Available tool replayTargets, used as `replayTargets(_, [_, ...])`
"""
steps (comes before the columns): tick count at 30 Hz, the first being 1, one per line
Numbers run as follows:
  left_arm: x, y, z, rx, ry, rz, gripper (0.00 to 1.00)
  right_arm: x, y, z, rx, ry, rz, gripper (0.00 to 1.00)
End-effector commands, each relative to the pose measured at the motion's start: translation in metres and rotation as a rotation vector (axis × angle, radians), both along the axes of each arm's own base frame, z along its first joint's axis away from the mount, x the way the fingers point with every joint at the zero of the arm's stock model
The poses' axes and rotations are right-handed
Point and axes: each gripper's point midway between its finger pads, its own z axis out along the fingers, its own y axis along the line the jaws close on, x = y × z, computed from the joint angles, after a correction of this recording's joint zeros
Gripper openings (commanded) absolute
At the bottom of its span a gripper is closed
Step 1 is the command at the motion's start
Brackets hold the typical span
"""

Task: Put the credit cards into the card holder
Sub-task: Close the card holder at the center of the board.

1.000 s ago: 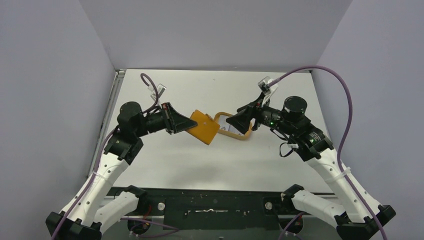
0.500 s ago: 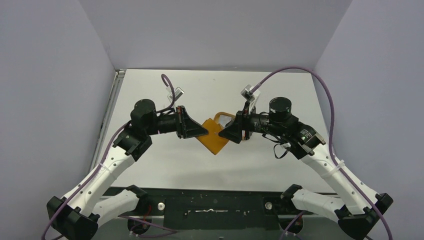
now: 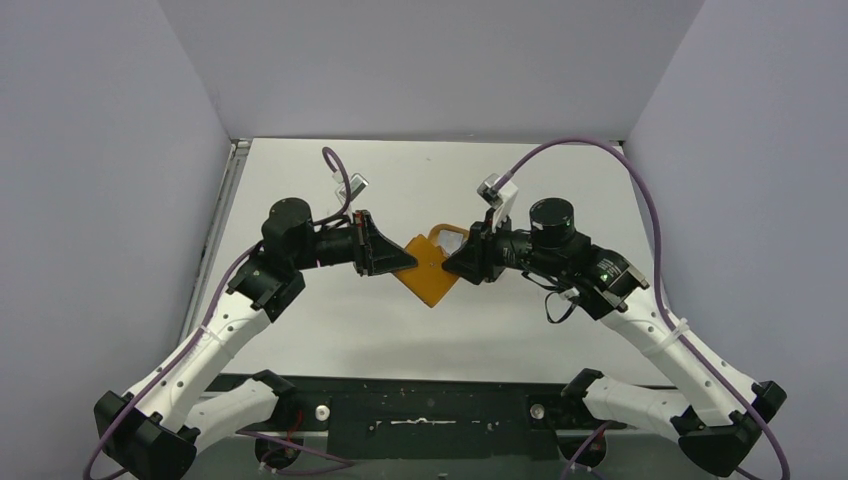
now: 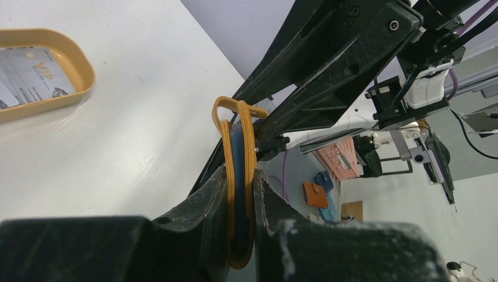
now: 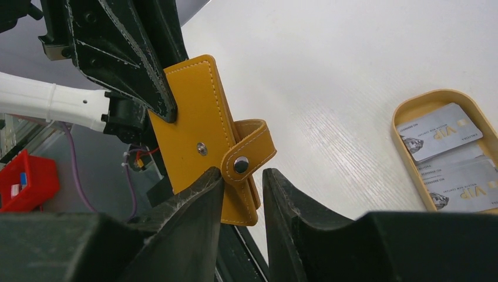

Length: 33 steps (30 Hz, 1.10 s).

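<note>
The card holder (image 3: 432, 277), a tan-orange leather wallet, hangs above the table between both arms. My left gripper (image 4: 239, 176) is shut on its folded edge (image 4: 238, 147), seen end-on with a blue lining. My right gripper (image 5: 244, 176) straddles its lower corner and snap tab (image 5: 242, 163). The left finger touches the leather, and a gap shows at the right finger (image 5: 282, 194), so it is open. The credit cards (image 5: 440, 132), silvery with VIP print, lie in the tray and also show in the left wrist view (image 4: 32, 73).
The orange oval tray (image 5: 401, 111) sits on the white table (image 3: 560, 180) just behind the card holder, its rim (image 3: 442, 231) showing between the two grippers. Grey walls close in the left, back and right sides. Purple cables loop over both arms.
The left arm carried the card holder to the right. The right gripper shifted slightly left at the holder, and its jaws narrowed around the tab corner.
</note>
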Motion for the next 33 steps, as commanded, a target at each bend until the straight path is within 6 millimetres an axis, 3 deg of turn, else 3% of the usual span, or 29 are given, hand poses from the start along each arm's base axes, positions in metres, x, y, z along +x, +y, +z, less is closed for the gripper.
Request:
replayTargets(1, [-0.004,-0.001,0.029,-0.063,-0.096,-0.020,0.00,0.009,-0.003,0.026,0.060,-0.081,-0.057,0.34])
replayTargets(12, [-0.005,0.000,0.027,-0.060,-0.095,-0.020,0.00,0.011,-0.002,0.027,0.079,-0.075,-0.074,0.41])
replayTargets(16, [-0.006,0.001,0.027,-0.060,-0.093,-0.019,0.00,0.012,0.000,0.027,0.088,-0.073,-0.074,0.29])
replayTargets(21, [-0.006,0.001,0.026,-0.056,-0.091,-0.014,0.00,0.012,-0.002,0.031,0.097,-0.082,-0.080,0.00])
replayTargets(27, [0.003,0.005,0.008,0.029,-0.052,0.037,0.00,0.011,-0.021,0.040,0.022,-0.116,-0.100,0.00])
replayTargets(33, [0.016,0.008,-0.005,0.117,0.001,0.099,0.00,0.003,-0.025,0.042,-0.036,-0.115,-0.050,0.00])
